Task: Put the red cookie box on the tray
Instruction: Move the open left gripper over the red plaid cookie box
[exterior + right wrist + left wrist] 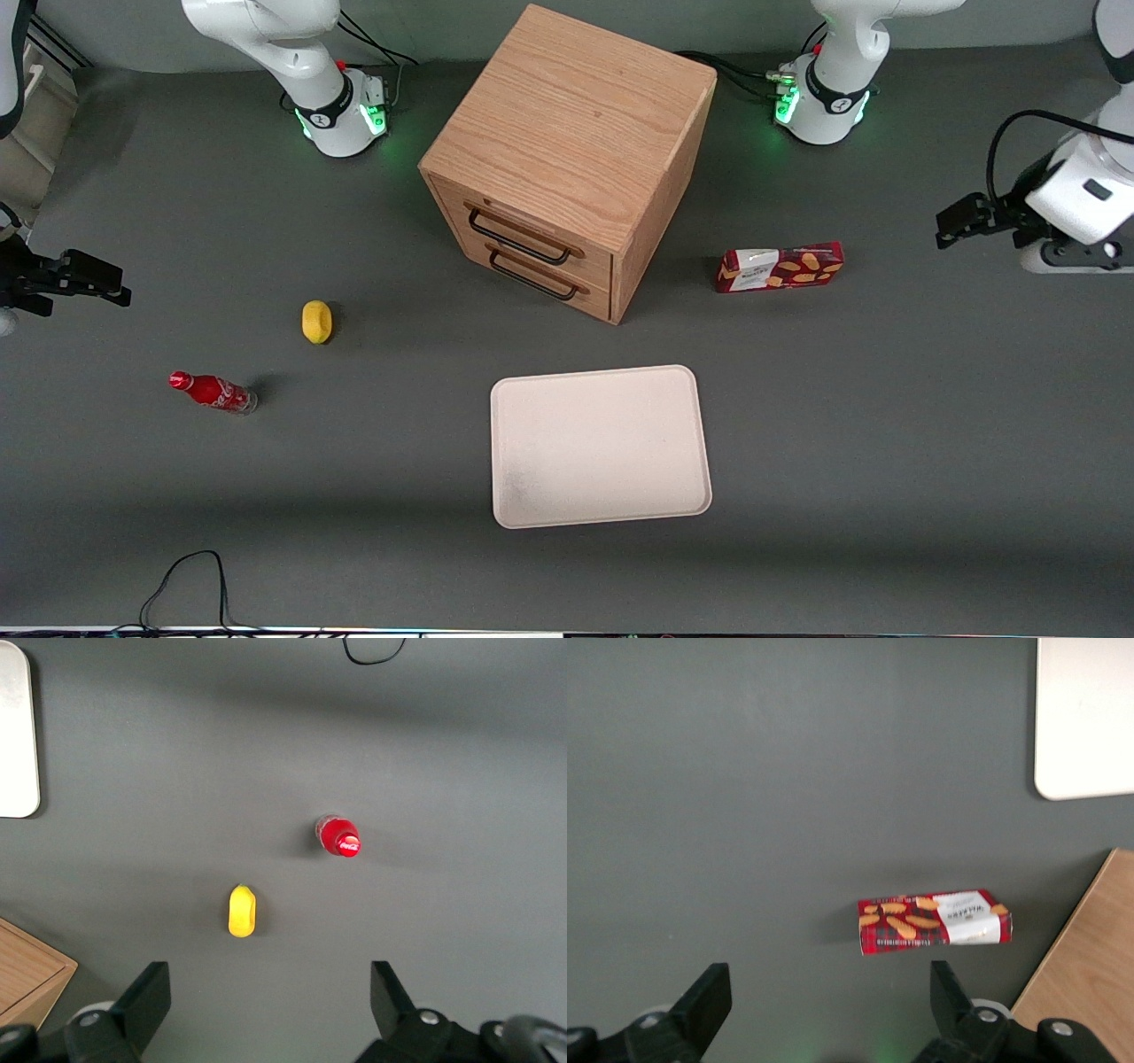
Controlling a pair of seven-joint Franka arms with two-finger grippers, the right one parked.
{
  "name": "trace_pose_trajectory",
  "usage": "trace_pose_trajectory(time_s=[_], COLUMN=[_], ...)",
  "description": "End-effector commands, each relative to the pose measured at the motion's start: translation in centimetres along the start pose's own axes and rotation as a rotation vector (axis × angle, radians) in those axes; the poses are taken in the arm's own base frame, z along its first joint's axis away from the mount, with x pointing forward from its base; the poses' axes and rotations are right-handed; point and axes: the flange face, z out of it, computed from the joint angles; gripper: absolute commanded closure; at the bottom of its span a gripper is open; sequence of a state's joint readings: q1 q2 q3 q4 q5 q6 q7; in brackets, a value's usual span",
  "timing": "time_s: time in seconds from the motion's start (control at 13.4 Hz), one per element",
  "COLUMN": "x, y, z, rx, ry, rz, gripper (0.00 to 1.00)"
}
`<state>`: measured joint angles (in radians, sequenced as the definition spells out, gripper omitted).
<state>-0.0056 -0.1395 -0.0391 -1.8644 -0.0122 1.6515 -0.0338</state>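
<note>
The gripper (824, 1005) is held high with fingers spread, well apart from the red cookie box (780, 267) lying beside the wooden cabinet (567, 159), off the tray (600, 447)

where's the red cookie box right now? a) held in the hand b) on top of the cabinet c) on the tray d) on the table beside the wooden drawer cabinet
d: the red cookie box lies on the table beside the drawer cabinet, apart from the bare tray; the hand hangs open above the table, holding nothing.

Even overhead light, soft shadows.
</note>
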Motion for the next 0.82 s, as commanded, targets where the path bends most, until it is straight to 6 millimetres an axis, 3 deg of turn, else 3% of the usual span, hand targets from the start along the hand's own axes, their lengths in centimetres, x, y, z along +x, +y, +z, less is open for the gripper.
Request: trace_pose_trajectory(time_s=[0.0, 0.15, 0.22, 0.52, 0.74], x=[-6.8, -10.2, -10.9, -12.2, -12.6], y=[0.5, 1.3, 2.2, 9.0, 12.9], z=[2.4, 4.6, 5.5, 7.8, 8.9], rx=[0.013, 0.015, 0.023, 0.041, 0.029], ry=[0.044, 0.066, 0.058, 0.074, 0.086], rz=[0.016, 0.015, 0.011, -0.021, -0.049], gripper=[0.0, 0.0, 0.0, 0.0, 0.0])
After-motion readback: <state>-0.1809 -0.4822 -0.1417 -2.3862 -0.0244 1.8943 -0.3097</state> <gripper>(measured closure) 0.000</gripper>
